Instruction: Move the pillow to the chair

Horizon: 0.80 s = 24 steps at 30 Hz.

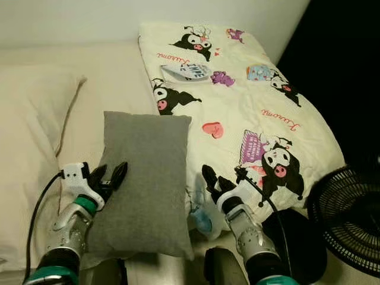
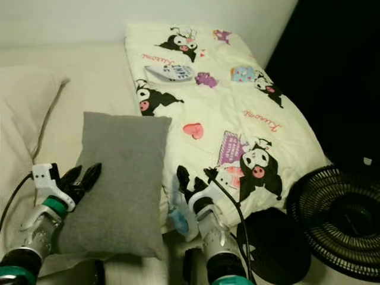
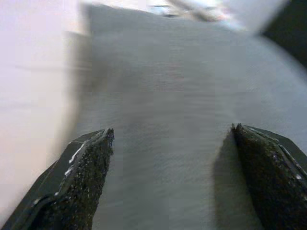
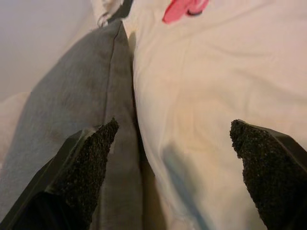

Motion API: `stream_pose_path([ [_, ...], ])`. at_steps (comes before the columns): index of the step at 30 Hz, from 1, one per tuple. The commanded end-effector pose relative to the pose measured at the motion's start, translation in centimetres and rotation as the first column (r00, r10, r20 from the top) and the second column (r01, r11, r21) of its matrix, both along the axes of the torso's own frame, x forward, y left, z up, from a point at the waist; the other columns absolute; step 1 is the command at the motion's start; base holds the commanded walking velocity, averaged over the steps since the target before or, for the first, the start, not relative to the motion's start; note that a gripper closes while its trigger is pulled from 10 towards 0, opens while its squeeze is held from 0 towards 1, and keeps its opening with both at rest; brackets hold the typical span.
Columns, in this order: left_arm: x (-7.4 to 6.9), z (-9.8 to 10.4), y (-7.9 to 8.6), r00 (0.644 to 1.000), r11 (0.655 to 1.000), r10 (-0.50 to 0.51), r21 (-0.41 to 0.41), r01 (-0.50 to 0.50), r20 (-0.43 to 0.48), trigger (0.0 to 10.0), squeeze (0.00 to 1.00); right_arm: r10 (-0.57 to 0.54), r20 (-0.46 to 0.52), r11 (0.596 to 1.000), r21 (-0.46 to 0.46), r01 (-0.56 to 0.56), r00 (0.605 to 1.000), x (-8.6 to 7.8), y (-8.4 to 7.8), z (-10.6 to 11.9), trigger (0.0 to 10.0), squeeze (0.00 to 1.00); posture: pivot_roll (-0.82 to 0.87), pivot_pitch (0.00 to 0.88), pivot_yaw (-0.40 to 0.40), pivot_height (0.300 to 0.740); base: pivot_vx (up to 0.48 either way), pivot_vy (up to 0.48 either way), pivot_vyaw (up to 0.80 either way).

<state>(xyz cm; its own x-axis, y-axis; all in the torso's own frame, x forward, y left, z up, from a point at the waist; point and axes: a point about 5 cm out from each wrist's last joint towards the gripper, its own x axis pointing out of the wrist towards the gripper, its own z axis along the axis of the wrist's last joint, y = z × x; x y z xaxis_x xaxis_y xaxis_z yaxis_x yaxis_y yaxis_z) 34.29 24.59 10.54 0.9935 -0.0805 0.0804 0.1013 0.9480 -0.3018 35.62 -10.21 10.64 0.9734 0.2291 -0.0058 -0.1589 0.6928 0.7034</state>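
Left eye view first — where does the pillow sit?

— The grey rectangular fabric pillow [image 1: 144, 181] lies flat on the cream-sheeted bed [image 1: 113, 77], its long side running away from the robot, its near end close to the bed's front edge. Its right edge touches the cream quilt printed with black-and-white cartoon figures [image 1: 249, 113], and may slightly overlap it.

— And the arms?

— The left gripper [image 1: 108, 176] is at the pillow's left edge, about midway along it, black fingers spread apart. In the left wrist view both fingertips [image 3: 88, 163] stand wide over the grey cloth, with nothing between the jaws but the pillow's surface below; whether they touch it I cannot tell. The right gripper [image 1: 214, 180] is just beside the pillow's right edge, over the quilt's near corner. The right wrist view shows its jaws wide too, one finger above the pillow's seam, the other above the quilt, holding nothing.

— What else is on the bed?

— A large cream pillow [image 1: 27, 136] lies to the left, well apart from the grey one at its far end, nearer at the front. A small white and grey printed item [image 1: 185, 72] rests on the far part of the quilt; what it is I cannot tell.

— Beyond the bed?

— A black floor fan with a wire grille [image 1: 350, 217] stands low on the right, near the quilt's overhanging edge. A black cable [image 1: 267, 199] runs along the right arm, another [image 1: 37, 222] along the left
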Motion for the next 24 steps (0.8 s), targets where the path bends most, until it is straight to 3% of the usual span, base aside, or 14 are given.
stream_pose_path([
  [1, -1.0, -1.5, 1.2, 0.994, 0.995, 0.097, 0.022, -0.096, -0.058, 10.0, 1.0, 0.017, -0.03, 0.999, 0.04, -0.015, 0.999, -0.6, 0.7, -0.9, 10.0, 1.0, -0.1, 0.23, -0.038, 0.596, 0.0, 0.0, 0.0],
  [3, -1.6, -1.4, 3.0, 0.97, 0.971, 0.239, 0.014, -0.238, -0.047, 10.0, 1.0, 0.025, -0.028, 0.999, 0.04, -0.024, 0.999, -0.7, 0.8, -0.8, 10.0, 1.0, -0.1, 0.231, -0.036, 0.596, 0.0, 0.0, 0.0],
  [7, -2.3, -1.9, 4.3, 0.946, 0.948, 0.314, -0.031, -0.317, -0.076, 10.0, 1.0, 0.031, -0.029, 0.999, 0.041, -0.029, 0.999, -0.9, 0.8, -0.9, 10.0, 1.0, -0.11, 0.232, -0.035, 0.596, 0.0, 0.0, 0.0],
  [11, -2.3, -3.7, 2.2, 0.969, 0.963, 0.194, -0.159, -0.218, -0.156, 10.0, 1.0, 0.056, -0.041, 0.998, 0.042, -0.054, 0.998, -1.3, 1.0, -1.2, 10.0, 1.0, -0.12, 0.237, -0.037, 0.596, 0.0, 0.0, 0.0],
  [13, -2.1, -4.7, 0.1, 0.982, 0.943, 0.073, -0.308, -0.124, -0.173, 10.0, 1.0, 0.091, -0.055, 0.995, 0.041, -0.089, 0.994, -1.5, 1.4, -1.4, 10.0, 1.0, -0.13, 0.238, -0.036, 0.596, 0.0, 0.0, 0.0],
  [15, -2.1, -4.7, -0.1, 0.983, 0.939, 0.061, -0.324, -0.115, -0.173, 10.0, 1.0, 0.095, -0.057, 0.995, 0.04, -0.093, 0.994, -1.5, 1.5, -1.4, 10.0, 1.0, -0.13, 0.238, -0.036, 0.596, 0.0, 0.0, 0.0],
  [16, -2.0, -5.4, -1.8, 0.982, 0.923, -0.037, -0.383, -0.037, -0.185, 10.0, 1.0, 0.127, -0.08, 0.992, 0.017, -0.126, 0.989, -1.7, 1.9, -1.9, 10.0, 1.0, -0.13, 0.239, -0.035, 0.596, 0.0, 0.0, 0.0],
  [17, -2.0, -5.4, -1.8, 0.982, 0.923, -0.037, -0.383, -0.037, -0.185, 10.0, 1.0, 0.127, -0.08, 0.992, 0.017, -0.126, 0.989, -1.7, 1.9, -1.9, 10.0, 1.0, -0.13, 0.239, -0.035, 0.596, 0.0, 0.0, 0.0],
  [18, -2.0, -5.9, -3.5, 0.973, 0.897, -0.12, -0.442, 0.021, -0.197, 10.0, 1.0, 0.158, -0.106, 0.987, -0.001, -0.159, 0.982, -2.0, 2.4, -2.3, 10.0, 1.0, -0.13, 0.241, -0.036, 0.596, 0.0, 0.0, 0.0],
  [21, -2.1, -6.3, -4.7, 0.964, 0.874, -0.172, -0.482, 0.055, -0.203, 10.0, 1.0, 0.179, -0.124, 0.983, -0.013, -0.182, 0.976, -2.2, 2.6, -2.6, 10.0, 1.0, -0.13, 0.241, -0.037, 0.596, 0.0, 0.0, 0.0],
  [22, -2.3, -6.7, -5.8, 0.954, 0.842, -0.223, -0.532, 0.087, -0.198, 10.0, 1.0, 0.215, -0.146, 0.976, -0.008, -0.219, 0.966, -2.6, 3.1, -3.0, 10.0, 1.0, -0.13, 0.241, -0.036, 0.596, 0.0, 0.0, 0.0],
  [23, -2.3, -6.7, -5.8, 0.954, 0.842, -0.223, -0.532, 0.087, -0.198, 10.0, 1.0, 0.215, -0.146, 0.976, -0.008, -0.219, 0.966, -2.6, 3.1, -3.0, 10.0, 1.0, -0.13, 0.241, -0.036, 0.596, 0.0, 0.0, 0.0],
  [24, -2.4, -6.9, -6.4, 0.949, 0.817, -0.255, -0.566, 0.109, -0.186, 10.0, 1.0, 0.25, -0.158, 0.968, 0.004, -0.252, 0.955, -2.9, 3.5, -3.2, 10.0, 1.0, -0.13, 0.241, -0.037, 0.596, 0.0, 0.0, 0.0],
])
